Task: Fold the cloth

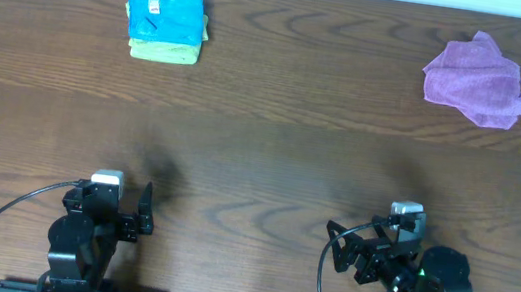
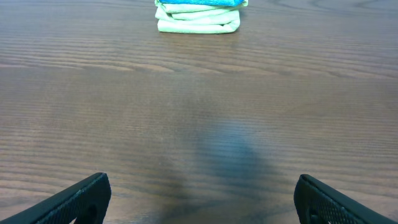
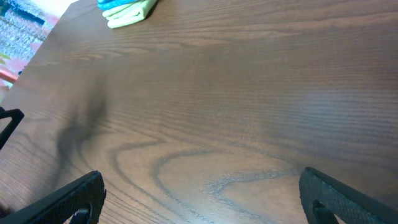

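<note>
A crumpled purple cloth (image 1: 477,79) lies at the far right of the table, seen only in the overhead view. A stack of folded cloths (image 1: 165,23), blue on top of yellow-green, sits at the far left; it also shows in the left wrist view (image 2: 198,15) and in the right wrist view (image 3: 127,10). My left gripper (image 1: 131,212) is open and empty near the front edge, far from the stack; its fingers show in the left wrist view (image 2: 202,202). My right gripper (image 1: 353,251) is open and empty near the front edge, its fingers showing in the right wrist view (image 3: 202,199).
The dark wooden table (image 1: 270,147) spans the view. Black cables (image 1: 0,213) loop beside each arm base at the front edge. The table's left edge shows in the right wrist view (image 3: 37,43).
</note>
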Controlling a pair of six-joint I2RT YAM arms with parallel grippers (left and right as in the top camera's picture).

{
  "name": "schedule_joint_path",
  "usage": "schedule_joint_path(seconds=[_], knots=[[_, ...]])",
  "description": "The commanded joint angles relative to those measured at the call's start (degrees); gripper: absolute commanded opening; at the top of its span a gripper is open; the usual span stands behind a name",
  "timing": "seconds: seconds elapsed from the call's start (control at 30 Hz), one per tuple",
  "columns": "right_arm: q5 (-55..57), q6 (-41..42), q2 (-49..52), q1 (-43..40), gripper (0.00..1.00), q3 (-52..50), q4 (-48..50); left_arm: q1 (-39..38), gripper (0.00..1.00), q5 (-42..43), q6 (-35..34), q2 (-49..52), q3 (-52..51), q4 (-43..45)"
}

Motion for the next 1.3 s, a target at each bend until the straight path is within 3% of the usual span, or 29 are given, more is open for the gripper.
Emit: schedule_joint_path(seconds=[0.0,0.7,0.83,0.93,1.07,1.27], knots=[[0.39,0.57,-0.24,-0.48,0.99,0.0,-0.04,0.09,0.96,0.2,1.01,-0.59,-0.79,0.0],[0.72,0.55,-0.24,-0.48,0.99,0.0,-0.74,0.09,0.95,0.2,1.01,-0.59,-0.79,0.02],[9.42,-0.13,-0.24,-0.55,0.99,-0.13,-0.92,0.09,0.95,0.2,1.01,-0.59,-0.79,0.02],[14.6,-4.42,-0.26,-1.42,0.99,-0.9,-0.72,0.09,0.95,0.2,1.01,-0.59,-0.79,0.02],[14.43,-14.75,-0.79,-4.24,0.99,-2.54,0.72,0.09,0.95,0.2,1.01,-0.59,-0.76,0.02],[14.29,-21.84,-4.26,-9.7,0.99,-4.57,0.61,0.09,0.95,0.2,1.01,-0.59,-0.79,0.02]])
